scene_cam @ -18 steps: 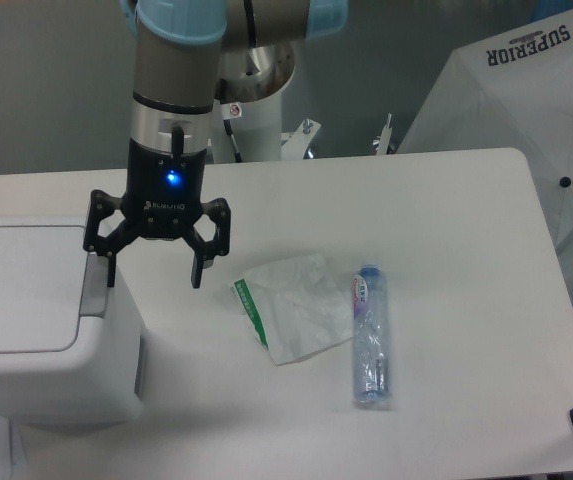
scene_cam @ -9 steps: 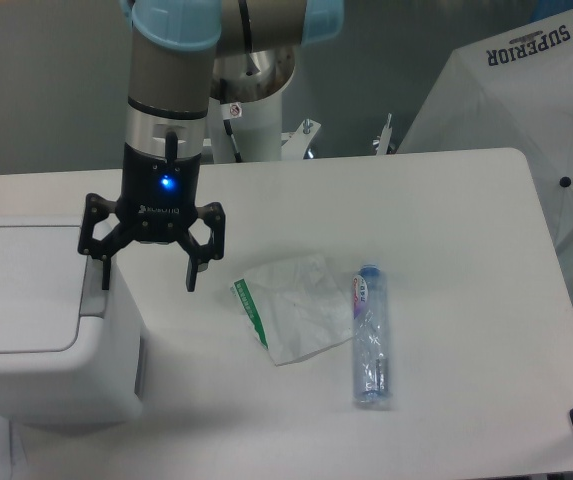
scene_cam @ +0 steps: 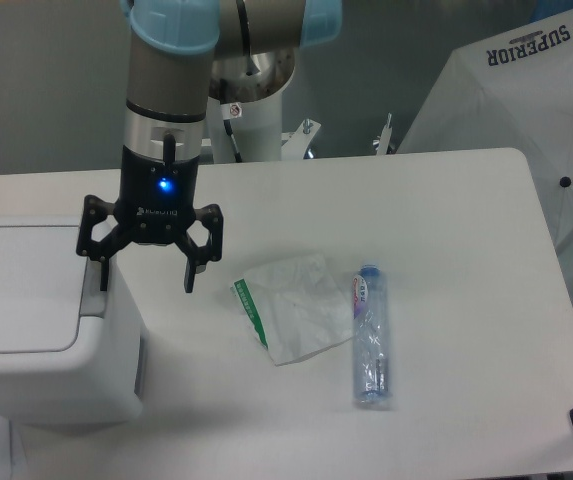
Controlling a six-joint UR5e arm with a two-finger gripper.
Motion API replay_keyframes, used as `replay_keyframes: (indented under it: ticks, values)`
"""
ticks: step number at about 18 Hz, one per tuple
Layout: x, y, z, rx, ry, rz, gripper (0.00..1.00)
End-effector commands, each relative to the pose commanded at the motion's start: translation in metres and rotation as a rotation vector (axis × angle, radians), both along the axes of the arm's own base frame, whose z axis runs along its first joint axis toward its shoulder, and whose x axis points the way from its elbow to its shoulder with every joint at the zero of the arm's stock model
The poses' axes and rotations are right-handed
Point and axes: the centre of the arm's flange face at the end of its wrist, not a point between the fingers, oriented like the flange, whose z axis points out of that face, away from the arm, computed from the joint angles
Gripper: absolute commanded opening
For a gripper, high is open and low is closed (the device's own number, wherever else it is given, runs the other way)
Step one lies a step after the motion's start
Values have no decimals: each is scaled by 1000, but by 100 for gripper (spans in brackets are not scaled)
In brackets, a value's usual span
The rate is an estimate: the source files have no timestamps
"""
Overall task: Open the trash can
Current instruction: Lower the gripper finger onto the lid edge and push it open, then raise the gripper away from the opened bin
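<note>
The trash can is a big white boxy bin at the left edge of the table, its flat lid down. A grey push-button strip runs along the lid's right side. My gripper hangs open over the bin's right edge, pointing down. Its left finger sits above the grey strip; its right finger is past the bin's side, over the table. Nothing is between the fingers. I cannot tell whether the left finger touches the strip.
A crumpled white plastic bag with green print lies at mid table. A clear plastic bottle with a blue cap lies right of it. A white umbrella stands off the table's far right.
The gripper has shifted slightly left, so its left finger now stands over the grey strip. Its fingers stayed open, and the bag and bottle have not moved.
</note>
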Motion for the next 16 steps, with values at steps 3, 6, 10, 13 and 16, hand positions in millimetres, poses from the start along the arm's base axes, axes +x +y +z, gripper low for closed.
replay_keyframes:
  ticks: [3,6,10,13,16]
  values:
    - [-1,1,-3,-4,-3,0,100]
    - [-1,1,-3,-5,-3,-1,100]
    - [-1,1,-5,-8,-4,0,100]
    - [-2,2,-8,-13,-5,0,100]
    - [-2,3,-9,-14,-5,-1,100]
